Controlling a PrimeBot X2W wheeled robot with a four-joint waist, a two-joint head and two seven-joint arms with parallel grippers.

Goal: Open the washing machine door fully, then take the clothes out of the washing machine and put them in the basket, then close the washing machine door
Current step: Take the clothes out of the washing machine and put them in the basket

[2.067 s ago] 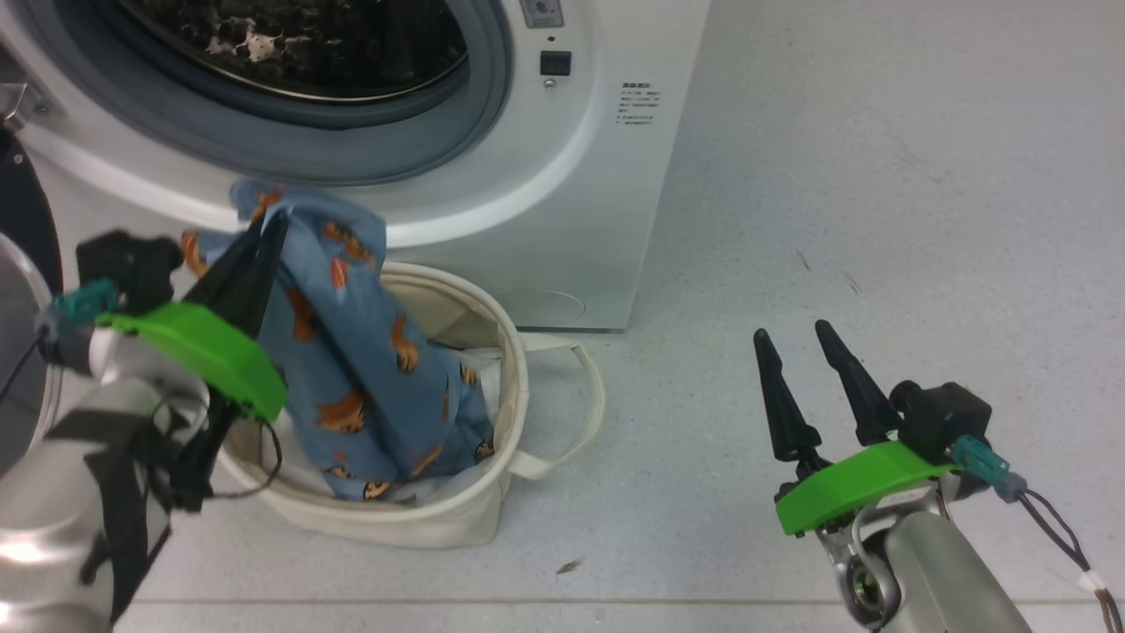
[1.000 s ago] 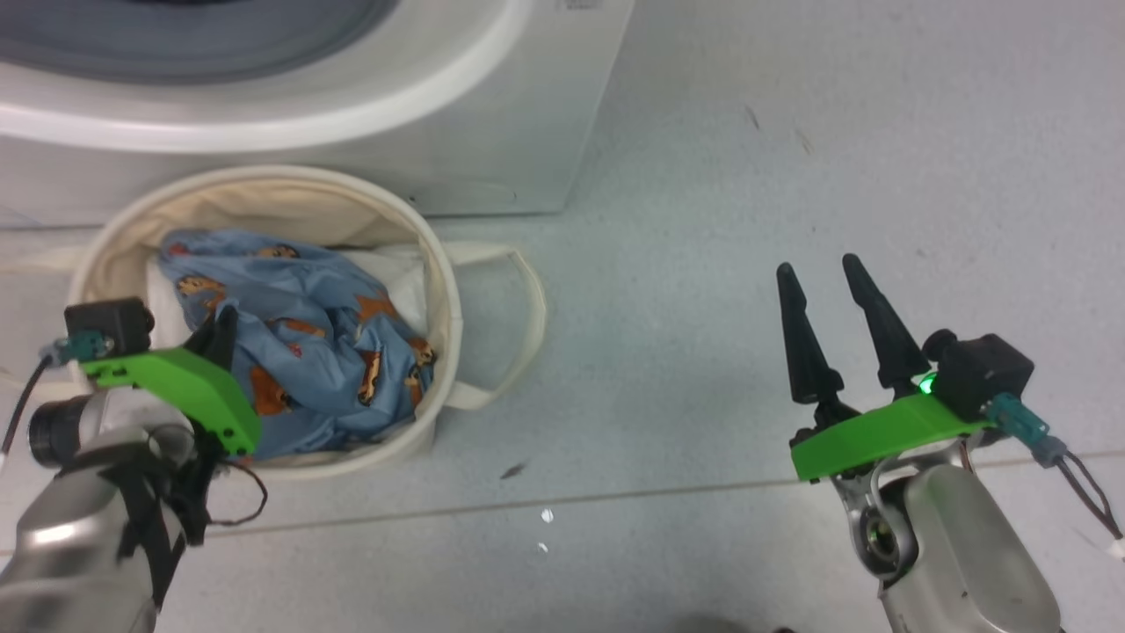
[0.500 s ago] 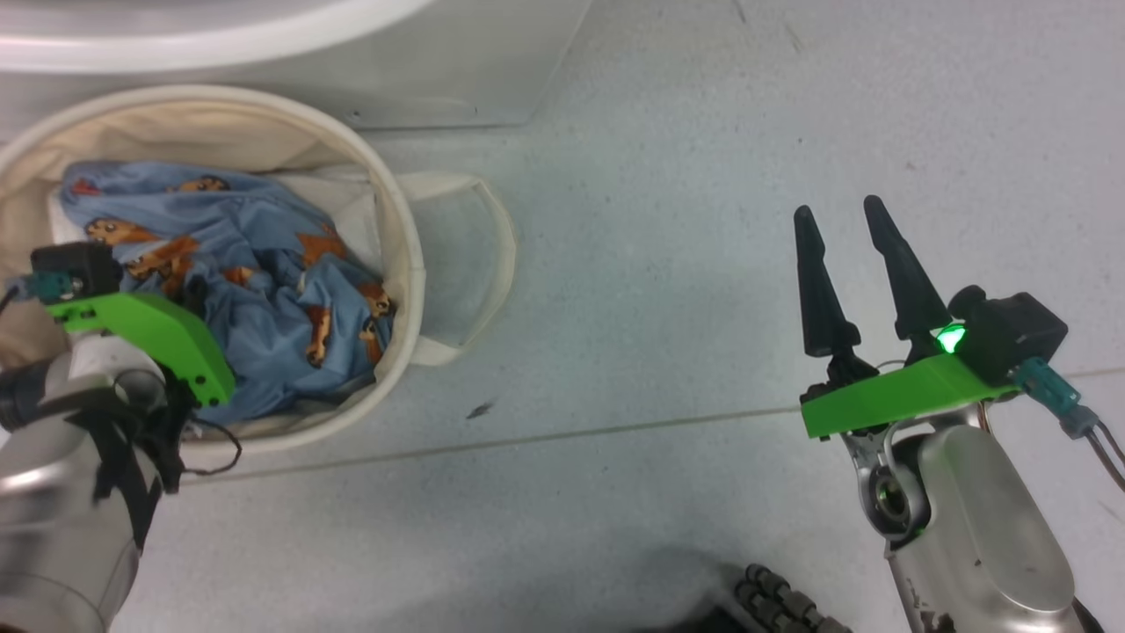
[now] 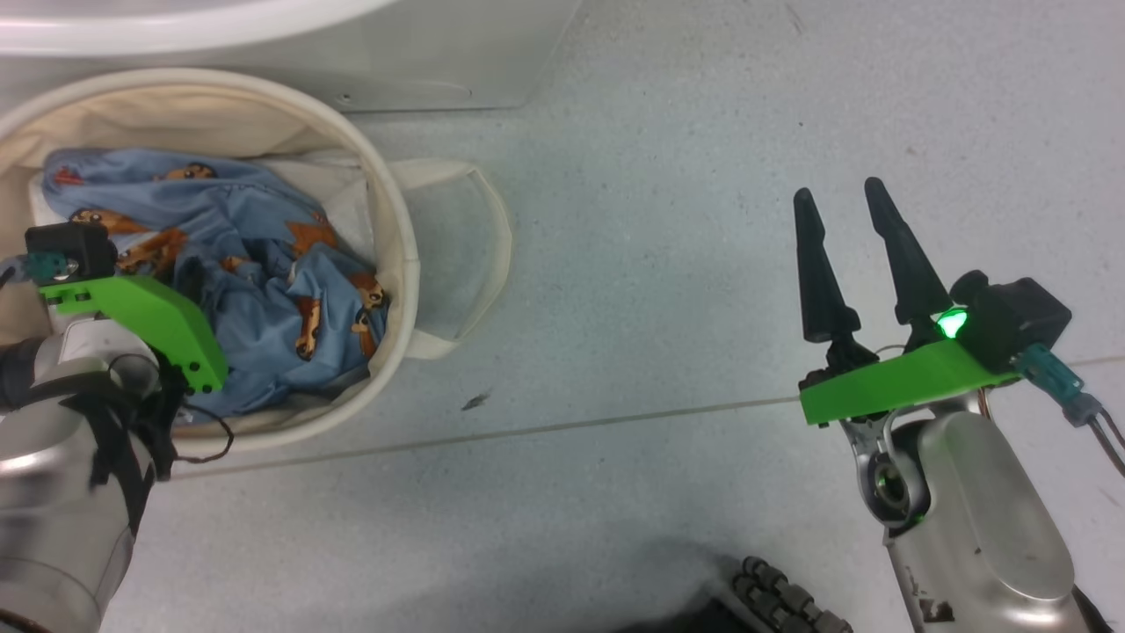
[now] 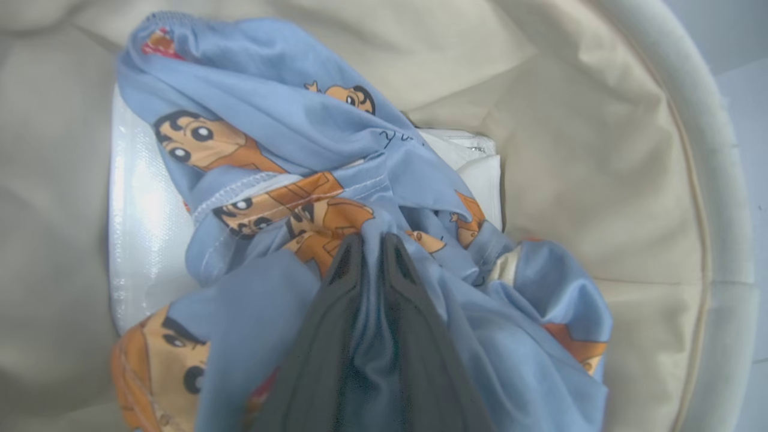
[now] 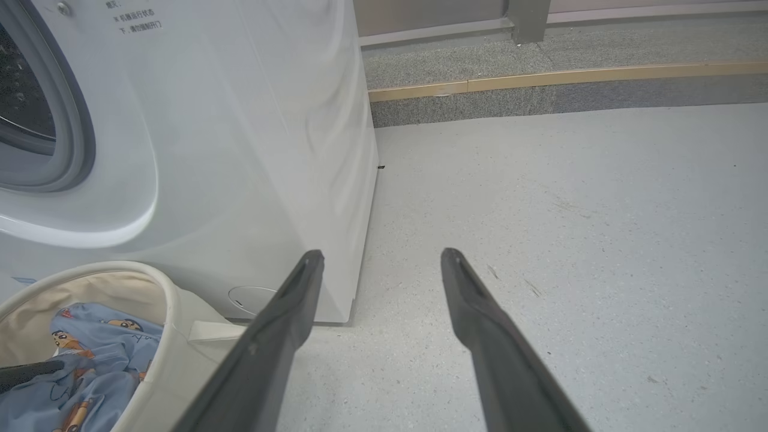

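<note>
One washing machine (image 6: 240, 150) stands on the floor (image 4: 668, 264). One basket (image 4: 391, 237) sits just before it and holds the clothes (image 5: 288, 126), one garment. Two grippers: left gripper (image 5: 371, 246) narrow, pinching the clothes inside the basket; right gripper (image 4: 837, 189) spread wide, empty, above the floor.

free: floor (image 4: 668, 264) right of the basket (image 4: 397, 251) | blocked: the washing machine (image 4: 439, 53) behind — the clothes (image 4: 255, 290) inside
</note>
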